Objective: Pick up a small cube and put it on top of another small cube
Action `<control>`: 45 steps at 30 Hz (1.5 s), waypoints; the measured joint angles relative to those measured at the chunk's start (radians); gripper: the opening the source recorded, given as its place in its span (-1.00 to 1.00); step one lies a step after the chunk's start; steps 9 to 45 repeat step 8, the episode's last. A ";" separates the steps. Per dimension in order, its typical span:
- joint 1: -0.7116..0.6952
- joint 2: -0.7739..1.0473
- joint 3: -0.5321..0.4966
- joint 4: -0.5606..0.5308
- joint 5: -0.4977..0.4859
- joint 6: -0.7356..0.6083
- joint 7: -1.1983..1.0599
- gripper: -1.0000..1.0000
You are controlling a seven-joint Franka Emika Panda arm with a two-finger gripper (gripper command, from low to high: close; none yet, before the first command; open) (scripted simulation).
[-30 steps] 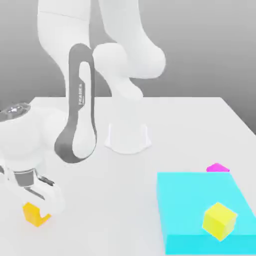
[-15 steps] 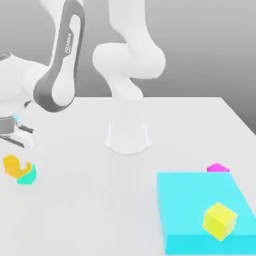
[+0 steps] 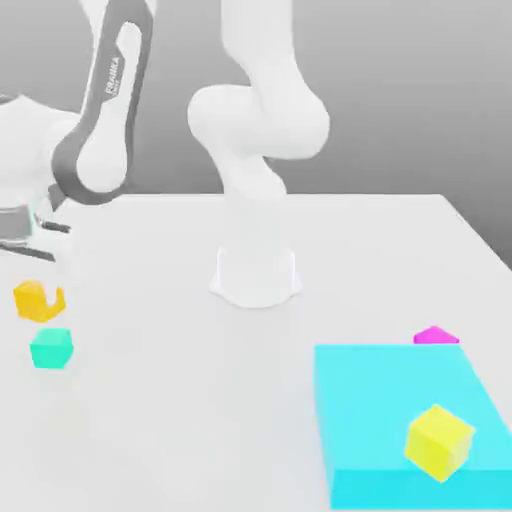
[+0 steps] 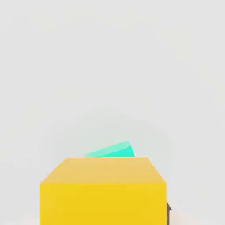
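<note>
My pincer [image 3: 42,290] is clamped on the amber cube [image 3: 38,300] and has lifted it off the worktop [image 3: 200,400] since a second ago. It now hangs just above the teal cube [image 3: 51,348], apart from it, at the exterior view's left edge.

matt orange cube [image 3: 38,300], smooth white table [image 3: 180,400]

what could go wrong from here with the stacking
The orange cube, held in the shut gripper, hangs above the teal cube and looks a little off from it in both views; released like this, it might land on an edge and tumble. Coming down skewed could also nudge the teal cube aside.
</note>
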 joint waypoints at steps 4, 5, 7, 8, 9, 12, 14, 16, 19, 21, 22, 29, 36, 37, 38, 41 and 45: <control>-0.022 0.077 0.042 0.003 0.102 0.063 -0.073 -1.00; -0.034 0.097 0.058 0.003 0.127 0.080 -0.091 -1.00; -0.052 0.130 0.085 0.003 0.169 0.107 -0.120 1.00; -0.052 0.130 0.085 0.003 0.168 0.107 -0.120 1.00; -0.052 0.130 0.085 0.003 0.168 0.107 -0.120 1.00; -0.052 0.130 0.085 0.003 0.168 0.107 -0.120 1.00; -0.052 0.130 0.085 0.003 0.168 0.107 -0.120 1.00; -0.052 0.130 0.085 0.003 0.168 0.107 -0.120 1.00; -0.052 0.130 0.085 0.003 0.168 0.107 -0.120 1.00; -0.052 0.130 0.085 0.003 0.168 0.107 -0.120 1.00; -0.052 0.130 0.085 0.003 0.168 0.107 -0.120 1.00; -0.052 0.130 0.085 0.003 0.168 0.107 -0.120 1.00; -0.052 0.130 0.085 0.003 0.168 0.107 -0.120 1.00; -0.052 0.130 0.085 0.003 0.168 0.107 -0.120 1.00; -0.052 0.130 0.085 0.003 0.168 0.107 -0.120 1.00; -0.052 0.130 0.085 0.003 0.168 0.107 -0.120 1.00; -0.052 0.130 0.085 0.003 0.168 0.107 -0.120 1.00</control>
